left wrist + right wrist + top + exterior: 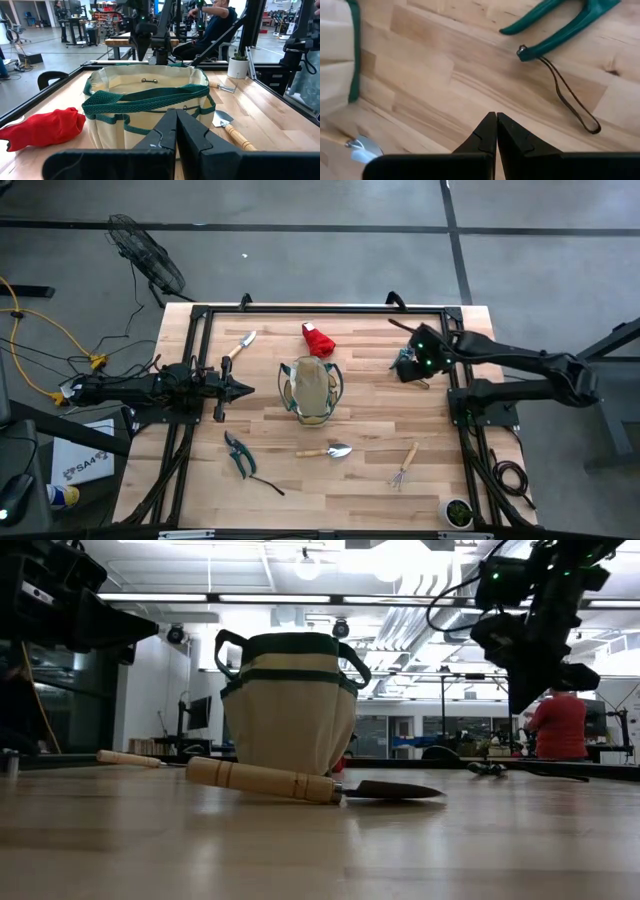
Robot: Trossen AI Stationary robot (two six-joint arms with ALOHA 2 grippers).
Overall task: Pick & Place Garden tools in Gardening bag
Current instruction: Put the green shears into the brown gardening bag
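Note:
The tan gardening bag [312, 388] with green trim stands upright at the table's middle; it also shows in the left wrist view [145, 107]. Around it lie a red glove [318, 338], a wooden-handled trowel [238, 346] at the far left, green-handled pruning shears [238, 452], a second trowel [325, 451] and a hand rake [405, 465]. My left gripper [245, 389] is shut and empty, just left of the bag and pointing at it. My right gripper [406, 366] is shut and empty, raised above the table right of the bag.
A small potted plant [458, 511] stands at the table's near right corner. The shears' dark cord [570, 100] trails over the wood. A black frame [320, 308] runs round the table. People sit in the room beyond [210, 22].

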